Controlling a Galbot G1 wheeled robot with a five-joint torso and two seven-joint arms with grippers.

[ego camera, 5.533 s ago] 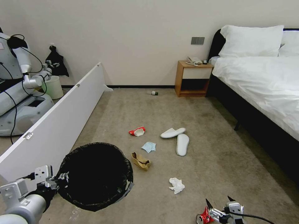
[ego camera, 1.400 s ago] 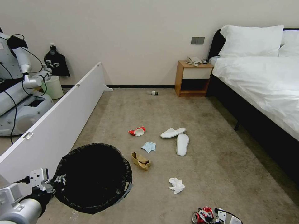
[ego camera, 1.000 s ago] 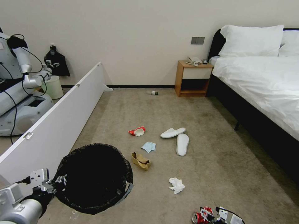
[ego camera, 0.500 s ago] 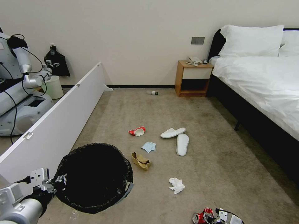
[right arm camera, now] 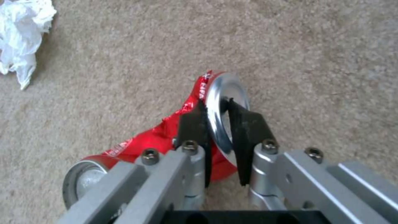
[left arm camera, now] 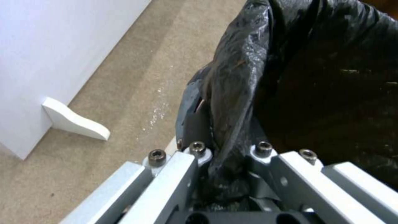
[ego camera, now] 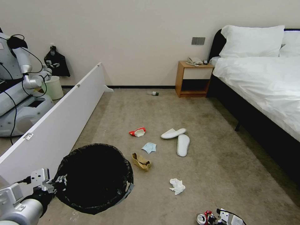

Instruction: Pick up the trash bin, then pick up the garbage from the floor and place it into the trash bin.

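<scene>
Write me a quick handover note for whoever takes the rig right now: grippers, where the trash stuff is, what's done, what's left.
Left gripper: shut on the trash bin rim, pinching the black liner.
Right gripper: low at the floor, fingers closed on the end rim of the crushed red can.
Done: bin in hand, can gripped.
Left: can into the bin, then the tissue, cardboard scrap, face mask, red-and-white packet, two slippers, and the small bottle by the nightstand.
</scene>
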